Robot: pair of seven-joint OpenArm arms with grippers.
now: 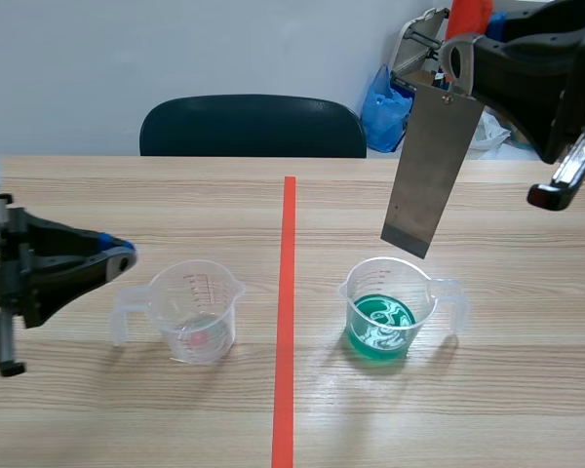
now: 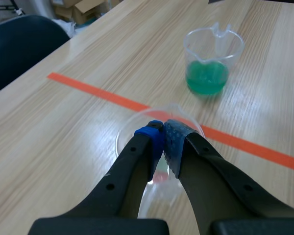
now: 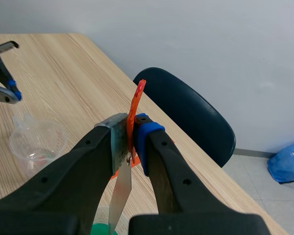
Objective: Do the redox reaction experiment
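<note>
scene view: right pincer (image 1: pixel 455 66) stands raised at the far right side, clamped on the upper end of a grey metal strip (image 1: pixel 431 171). strip hangs tilted, its lower end just above the rim of the green beaker (image 1: pixel 390 312); contact with the rim cannot be confirmed. green beaker sits on the table (image 1: pixel 127 419) to the right of the orange tape line (image 1: pixel 288 312), handle pointing right. clear beaker (image 1: pixel 195 312) sits left of the line, handle pointing left. left pincer (image 1: pixel 125 255) is raised at the left, fingers closed on nothing, tip just beside the clear beaker. a dark chair (image 1: pixel 253 127) and a blue bag (image 1: pixel 382 107) are behind the table.

left wrist view: blue pads meet with nothing between them, directly over the clear beaker, which shows a faint reddish trace at its bottom. green beaker is well ahead, beyond the tape line, about a third full.

right wrist view: both fingers press the strip's top; the strip runs down from between them toward a patch of green liquid below. clear beaker and left pincer lie off to one side.
</note>
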